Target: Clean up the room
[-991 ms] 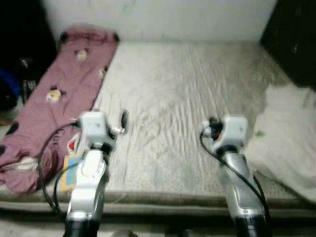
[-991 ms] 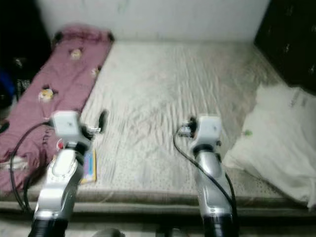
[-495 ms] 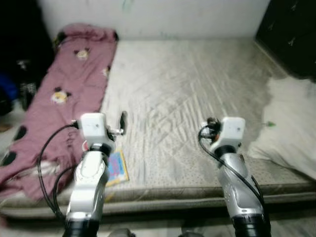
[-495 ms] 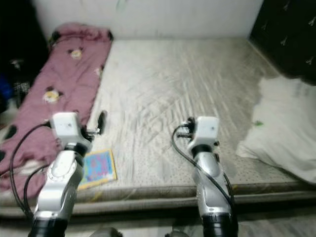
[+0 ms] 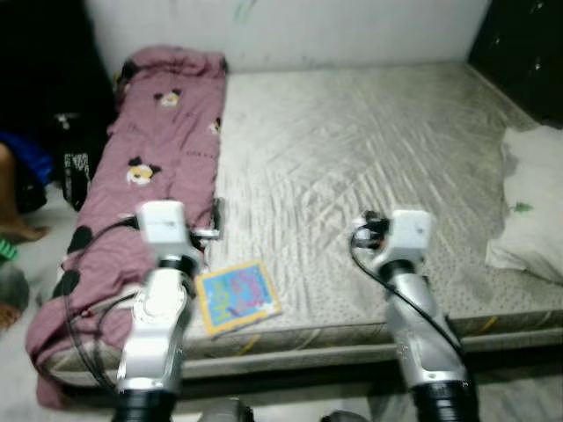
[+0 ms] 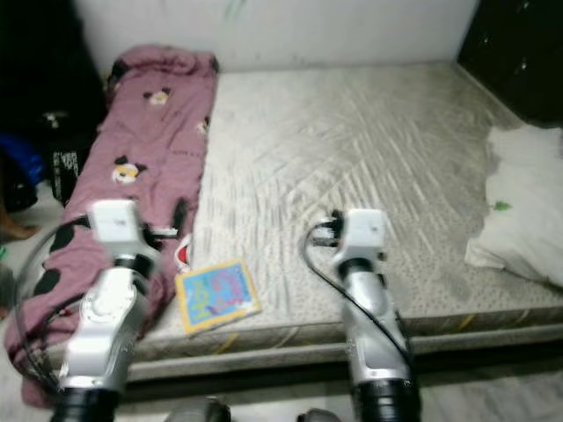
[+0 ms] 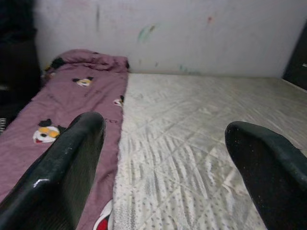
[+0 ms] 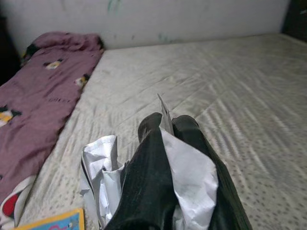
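My right gripper [image 8: 165,127] clamps crumpled white paper [image 8: 103,179], light & flimsy; left gripper [image 7: 165,158] fingers apart, empty, above grey quilted mattress [image 5: 369,149].

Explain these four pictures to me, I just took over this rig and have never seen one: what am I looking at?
It is a walking humanoid robot with two silver arms. The two wide pictures come from its head camera, looking down at a bare grey quilted mattress. A long maroon cartoon-print quilt lies along its left side, a colourful picture book at the near edge, a white pillow on the right. The other two pictures come from wrist cameras. The left gripper is open and empty. The right gripper is shut on a crumpled white paper.
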You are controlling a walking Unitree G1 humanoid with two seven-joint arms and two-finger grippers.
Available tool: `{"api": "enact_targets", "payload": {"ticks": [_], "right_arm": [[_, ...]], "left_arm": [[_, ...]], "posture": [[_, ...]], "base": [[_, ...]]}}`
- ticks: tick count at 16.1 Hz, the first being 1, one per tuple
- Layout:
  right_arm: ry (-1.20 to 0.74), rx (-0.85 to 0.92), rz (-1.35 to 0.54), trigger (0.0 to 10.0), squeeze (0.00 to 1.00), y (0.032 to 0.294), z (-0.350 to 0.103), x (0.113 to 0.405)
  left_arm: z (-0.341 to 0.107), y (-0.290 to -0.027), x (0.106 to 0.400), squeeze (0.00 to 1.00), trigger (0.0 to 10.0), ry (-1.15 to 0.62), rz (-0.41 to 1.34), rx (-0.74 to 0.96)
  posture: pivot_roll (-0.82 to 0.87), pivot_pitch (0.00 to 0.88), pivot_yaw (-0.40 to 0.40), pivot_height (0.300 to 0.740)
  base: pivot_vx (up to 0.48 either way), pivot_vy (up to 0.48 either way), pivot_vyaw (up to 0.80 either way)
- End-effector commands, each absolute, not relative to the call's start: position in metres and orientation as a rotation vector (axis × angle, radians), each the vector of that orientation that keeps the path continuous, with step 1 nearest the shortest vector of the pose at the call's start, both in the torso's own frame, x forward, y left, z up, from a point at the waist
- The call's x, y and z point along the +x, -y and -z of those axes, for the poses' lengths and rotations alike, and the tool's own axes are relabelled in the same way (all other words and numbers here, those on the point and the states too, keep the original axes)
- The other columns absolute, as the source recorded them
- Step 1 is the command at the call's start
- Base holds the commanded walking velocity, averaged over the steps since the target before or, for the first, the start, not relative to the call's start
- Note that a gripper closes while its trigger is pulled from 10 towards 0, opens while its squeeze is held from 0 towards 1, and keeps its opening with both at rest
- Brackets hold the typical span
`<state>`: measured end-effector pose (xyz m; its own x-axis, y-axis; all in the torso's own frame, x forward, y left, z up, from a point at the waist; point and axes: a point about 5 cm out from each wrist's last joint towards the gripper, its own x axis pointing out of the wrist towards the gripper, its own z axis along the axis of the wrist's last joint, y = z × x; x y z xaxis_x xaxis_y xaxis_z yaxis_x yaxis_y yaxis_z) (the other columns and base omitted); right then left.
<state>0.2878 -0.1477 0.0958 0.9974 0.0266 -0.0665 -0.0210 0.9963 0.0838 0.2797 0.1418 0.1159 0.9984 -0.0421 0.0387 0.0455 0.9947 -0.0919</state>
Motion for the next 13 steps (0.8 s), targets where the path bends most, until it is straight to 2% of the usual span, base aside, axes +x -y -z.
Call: {"api": "enact_targets", "payload": {"ticks": [1,7,13], "right_arm": [[-0.036,0.095,-0.051,10.0,0.00,0.1396,-0.1029,0.2900],[-0.016,0.070,-0.074,10.0,0.00,0.1372,-0.1054,0.2900],[-0.018,0.059,-0.073,10.0,0.00,0.1376,-0.1049,0.2910]], "left_arm": [[-0.1178,-0.1503,0.2807,0.00,10.0,0.041,0.024,-0.082],[-0.1187,-0.1504,0.2812,0.00,10.0,0.044,0.019,-0.082],[-0.1178,-0.1506,0.2811,0.00,10.0,0.039,0.013,-0.081]], "posture": [[0.03,0.000,0.021,0.740],[0.03,0.000,0.021,0.740],[0.03,0.000,0.022,0.740]], "base": [[0.000,0.480,0.00],[0.000,0.480,0.00],[0.000,0.480,0.80]]}}
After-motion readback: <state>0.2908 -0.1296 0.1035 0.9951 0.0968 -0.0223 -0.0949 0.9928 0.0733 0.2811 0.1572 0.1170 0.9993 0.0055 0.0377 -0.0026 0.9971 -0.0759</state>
